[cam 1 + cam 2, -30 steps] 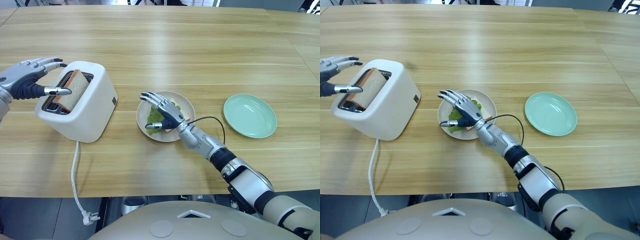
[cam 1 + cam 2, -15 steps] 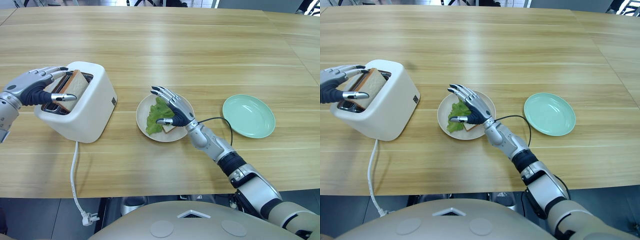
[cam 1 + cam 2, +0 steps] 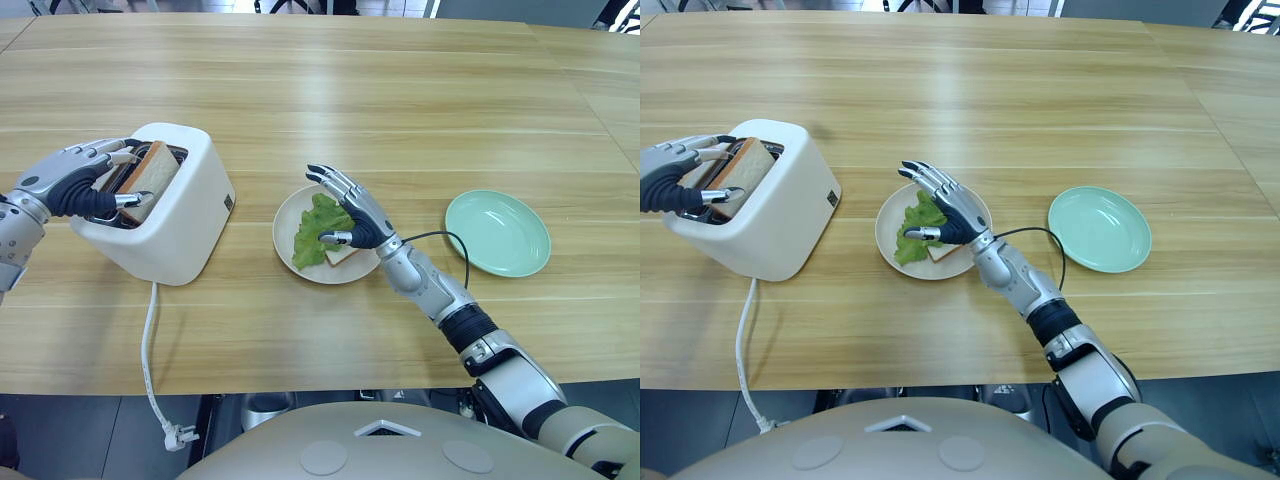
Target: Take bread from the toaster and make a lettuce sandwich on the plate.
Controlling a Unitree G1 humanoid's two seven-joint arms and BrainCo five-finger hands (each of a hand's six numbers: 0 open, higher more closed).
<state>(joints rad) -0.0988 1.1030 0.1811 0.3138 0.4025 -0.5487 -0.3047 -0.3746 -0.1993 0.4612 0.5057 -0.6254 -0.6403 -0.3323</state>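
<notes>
The wooden counter (image 3: 400, 90) carries a white toaster (image 3: 185, 225) at the robot's left, slots up so a slice can lift straight out. A beige plate (image 3: 285, 238) sits in the middle as the assembly spot, and a green plate (image 3: 497, 232) lies apart to its right. The left robot hand (image 3: 75, 180) curls around the bread slice (image 3: 152, 180) standing in the toaster slot, still open, about to pinch it for the pull, I judge. The right robot hand (image 3: 362, 215) hovers over the beige plate's right side, fingers spread wide, holding nothing. A lettuce leaf (image 3: 315, 225) covers a bottom slice (image 3: 340, 255) there, awaiting its top.
</notes>
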